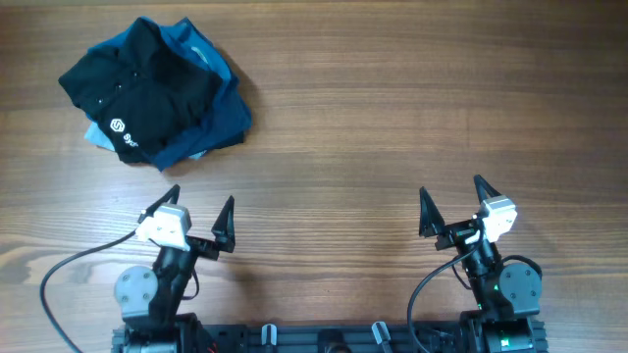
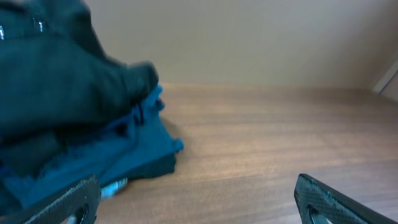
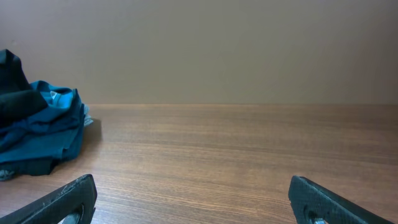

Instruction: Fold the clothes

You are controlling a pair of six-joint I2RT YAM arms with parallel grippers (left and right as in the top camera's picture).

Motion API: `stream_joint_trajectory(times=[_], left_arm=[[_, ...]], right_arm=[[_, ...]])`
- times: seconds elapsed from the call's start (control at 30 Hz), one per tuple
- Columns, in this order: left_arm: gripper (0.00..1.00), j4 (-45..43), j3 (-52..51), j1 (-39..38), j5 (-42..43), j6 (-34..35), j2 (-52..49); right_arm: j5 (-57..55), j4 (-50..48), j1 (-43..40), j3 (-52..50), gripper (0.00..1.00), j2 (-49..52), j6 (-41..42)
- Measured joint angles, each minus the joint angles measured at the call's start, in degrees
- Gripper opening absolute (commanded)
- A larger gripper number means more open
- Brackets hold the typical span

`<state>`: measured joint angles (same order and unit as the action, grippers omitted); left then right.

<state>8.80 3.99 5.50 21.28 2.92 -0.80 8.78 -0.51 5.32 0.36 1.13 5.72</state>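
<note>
- clothes [image 1: 157, 93] piled in the upper left of the overhead frame on the bench [image 1: 392, 108]
- black shirt [image 1: 132, 83] with white logo [image 1: 119, 126] on top, teal shirt [image 1: 224, 116] under it
- left claw [image 1: 203, 194] lower left, wide open, empty, apart from the pile
- right claw [image 1: 449, 186] lower right, wide open, empty

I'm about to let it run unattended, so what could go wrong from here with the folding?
The black shirt lies crumpled on top of a teal garment and a light-blue one, so a pinch may well lift several layers at once. The pile sits at the far left, ahead of the open left gripper but well away from the open right gripper. A two-arm spread could strain the right arm's reach.
</note>
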Motion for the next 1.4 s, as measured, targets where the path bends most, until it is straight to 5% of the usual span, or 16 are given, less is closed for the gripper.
stream_joint_trajectory(times=[1.4], left_arm=[[1.0, -2.6, -1.5, -0.3, -0.4, 0.0, 0.0]], right_arm=[[0.0, 0.0, 0.0, 0.0, 1.0, 0.0, 0.0]])
